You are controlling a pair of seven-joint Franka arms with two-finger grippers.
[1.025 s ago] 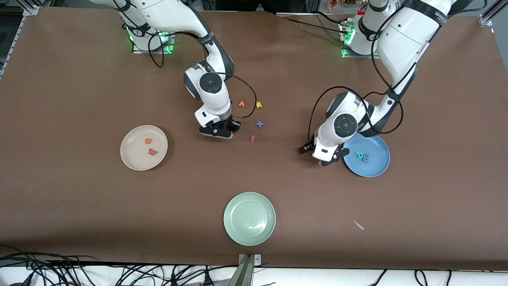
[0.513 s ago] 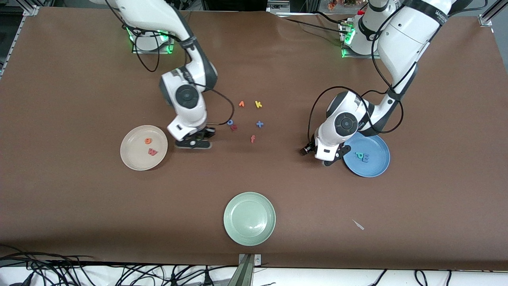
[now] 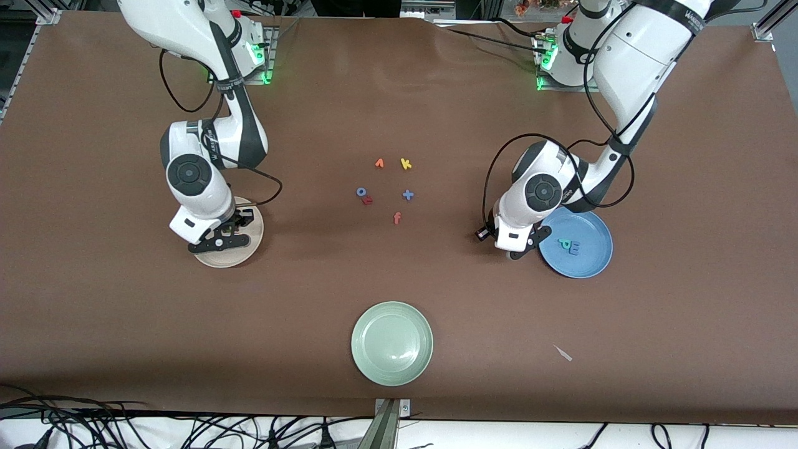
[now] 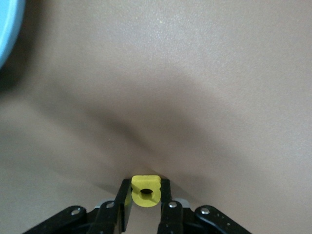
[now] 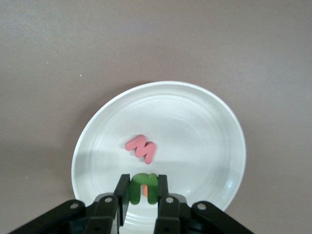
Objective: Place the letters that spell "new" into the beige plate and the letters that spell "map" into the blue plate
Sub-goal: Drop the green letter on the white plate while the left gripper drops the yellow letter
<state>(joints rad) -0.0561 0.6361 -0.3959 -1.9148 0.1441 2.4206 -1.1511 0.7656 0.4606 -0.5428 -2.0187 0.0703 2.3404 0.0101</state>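
Observation:
My right gripper point(image 3: 225, 236) hangs over the beige plate point(image 3: 248, 252), shut on the green "n" point(image 5: 138, 187). In the right wrist view the gripper point(image 5: 144, 191) holds the "n" upright above the beige plate point(image 5: 195, 126). The pinkish-red "w" point(image 5: 141, 147) lies in that plate, and a bit of the orange "e" point(image 5: 146, 191) shows through the "n". My left gripper point(image 3: 516, 251) is low at the table beside the blue plate point(image 3: 592, 265), shut on the yellow "a" point(image 4: 145, 184). The teal "p" point(image 3: 565, 245) and blue "E" point(image 3: 575, 248) lie in the blue plate.
Loose letters lie mid-table: an orange one point(image 3: 379, 163), yellow "k" point(image 3: 406, 164), blue "o" point(image 3: 361, 192), a small red one point(image 3: 367, 200), a blue cross point(image 3: 408, 195) and orange "f" point(image 3: 396, 217). A pale green plate point(image 3: 391, 343) sits near the front edge, with a white scrap point(image 3: 563, 353) beside it.
My right arm has swung from the loose letters at mid-table to over the beige plate, carrying the green "n". My left gripper has stayed beside the blue plate and has now shut.

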